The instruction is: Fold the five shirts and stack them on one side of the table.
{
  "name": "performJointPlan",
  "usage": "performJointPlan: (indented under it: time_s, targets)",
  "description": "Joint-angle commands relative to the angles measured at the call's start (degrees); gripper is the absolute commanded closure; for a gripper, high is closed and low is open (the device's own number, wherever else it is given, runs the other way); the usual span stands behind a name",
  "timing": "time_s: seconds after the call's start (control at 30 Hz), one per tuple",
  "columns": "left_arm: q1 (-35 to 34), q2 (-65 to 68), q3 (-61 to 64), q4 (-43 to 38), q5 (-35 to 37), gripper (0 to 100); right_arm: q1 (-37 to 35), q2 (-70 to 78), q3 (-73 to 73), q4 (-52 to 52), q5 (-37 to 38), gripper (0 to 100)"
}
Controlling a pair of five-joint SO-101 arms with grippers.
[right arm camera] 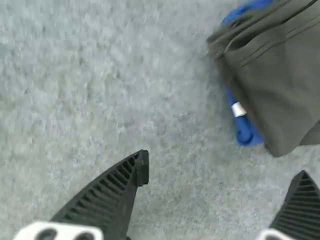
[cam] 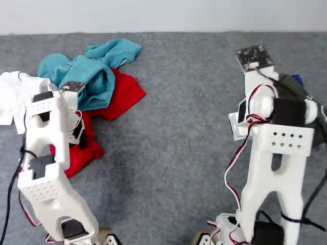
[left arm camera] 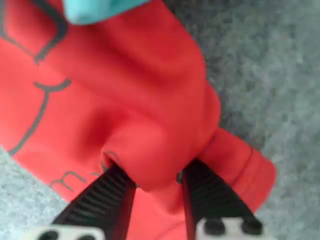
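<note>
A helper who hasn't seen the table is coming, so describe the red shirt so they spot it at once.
On the left side of the grey table, shirts lie heaped. The red shirt sits lowest, partly under the teal shirt, with the white shirt nearby. It alone is bright red, with a fold pinched in the left gripper.
</note>
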Motion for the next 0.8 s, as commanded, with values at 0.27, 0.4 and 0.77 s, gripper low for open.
performJointPlan:
  time_s: [0.27, 0.4, 0.77]
  targets:
    - [3.87, 4.22, -13.76, 15.74, 2.20, 99, -0.48, -2.42, 2.64, 1.80, 0.62, 57.8]
    - [8.09, 0.70, -18.24, 19.96, 4.48, 99, -0.22, -2.42, 2.64, 1.89, 0.62, 57.8]
    - [26.64, -30.33, -7.87, 19.96, 2.29, 99, -0.13, -2.42, 2.73, 1.89, 0.70, 57.8]
